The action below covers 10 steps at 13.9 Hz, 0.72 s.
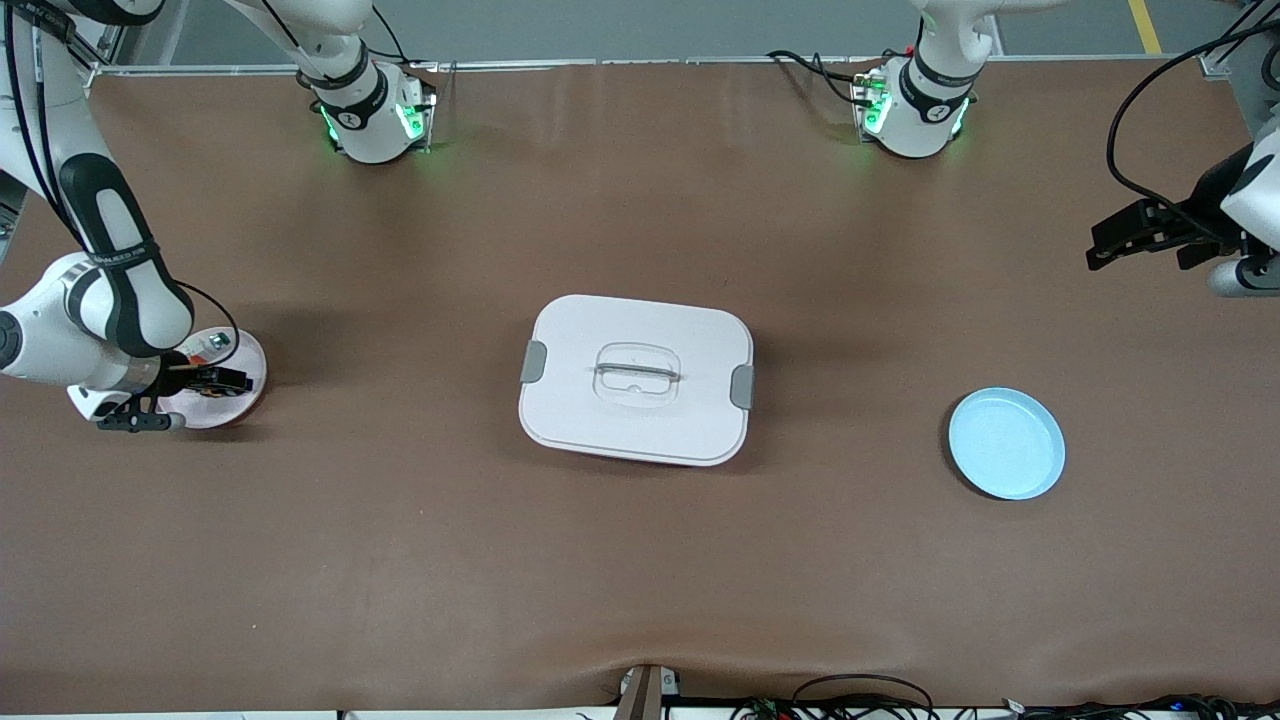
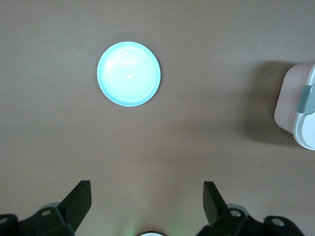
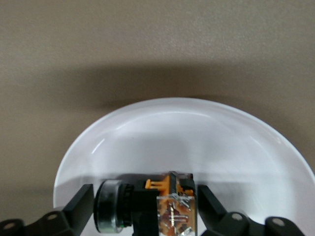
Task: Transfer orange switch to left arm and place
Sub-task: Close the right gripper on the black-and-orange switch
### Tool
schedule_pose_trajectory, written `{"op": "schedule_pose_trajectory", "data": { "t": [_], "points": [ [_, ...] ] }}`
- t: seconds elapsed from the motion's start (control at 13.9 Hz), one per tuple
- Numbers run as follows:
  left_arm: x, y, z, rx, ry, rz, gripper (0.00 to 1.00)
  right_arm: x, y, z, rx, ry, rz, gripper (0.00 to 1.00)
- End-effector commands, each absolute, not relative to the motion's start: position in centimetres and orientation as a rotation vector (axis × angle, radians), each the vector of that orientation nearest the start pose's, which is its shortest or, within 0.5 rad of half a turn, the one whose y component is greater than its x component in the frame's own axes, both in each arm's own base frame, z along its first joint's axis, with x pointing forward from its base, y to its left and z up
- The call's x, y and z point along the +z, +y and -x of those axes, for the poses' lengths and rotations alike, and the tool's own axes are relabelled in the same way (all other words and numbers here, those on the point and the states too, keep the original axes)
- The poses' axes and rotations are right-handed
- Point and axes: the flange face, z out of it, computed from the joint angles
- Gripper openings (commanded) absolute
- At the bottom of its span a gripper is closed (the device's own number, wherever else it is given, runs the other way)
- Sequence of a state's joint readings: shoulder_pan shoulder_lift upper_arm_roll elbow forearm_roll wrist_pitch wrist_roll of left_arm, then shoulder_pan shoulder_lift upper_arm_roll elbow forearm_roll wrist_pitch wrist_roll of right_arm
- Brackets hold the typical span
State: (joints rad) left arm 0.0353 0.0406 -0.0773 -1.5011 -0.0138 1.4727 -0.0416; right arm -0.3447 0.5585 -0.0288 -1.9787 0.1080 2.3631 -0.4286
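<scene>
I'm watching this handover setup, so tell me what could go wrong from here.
The right gripper brackets the orange switch on the white plate; such a small part may slip or twist as the fingers pinch. The box sits between this plate and the blue plate, so a low carry could clip it.

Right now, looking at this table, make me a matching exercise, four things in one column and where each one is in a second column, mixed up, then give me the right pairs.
Things:
1. orange switch
2. box
3. blue plate
4. left gripper

Places or states:
A. bare, toward the left arm's end of the table
B. between the right gripper's fingers, on the white plate
C. open, up in the air, holding nothing
D. middle of the table, between the two plates

Pairs: 1-B, 2-D, 3-A, 4-C
</scene>
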Motion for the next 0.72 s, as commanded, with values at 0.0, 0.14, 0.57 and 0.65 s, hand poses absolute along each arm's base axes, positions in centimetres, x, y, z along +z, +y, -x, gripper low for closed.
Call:
{"op": "schedule_pose_trajectory", "data": {
  "t": [0.0, 0.14, 0.57, 0.65],
  "points": [
    [63.6, -2.9, -55.6, 0.087, 0.005, 3.162, 1.00, 18.0, -20.1, -56.9, 0.194, 0.022, 3.008, 0.00],
    [64.2, -3.1, -55.6, 0.065, 0.013, 3.165, 1.00, 19.8, -20.2, -58.1, 0.246, 0.001, 2.987, 0.00],
    [65.6, -6.3, -55.4, 0.009, 0.102, 3.176, 1.00, 25.3, -18.7, -61.5, 0.380, 0.025, 2.988, 0.00],
    [65.7, -7.5, -55.3, -0.003, 0.131, 3.193, 1.00, 26.0, -17.9, -61.8, 0.409, 0.048, 2.997, 0.00]
  ]
}}
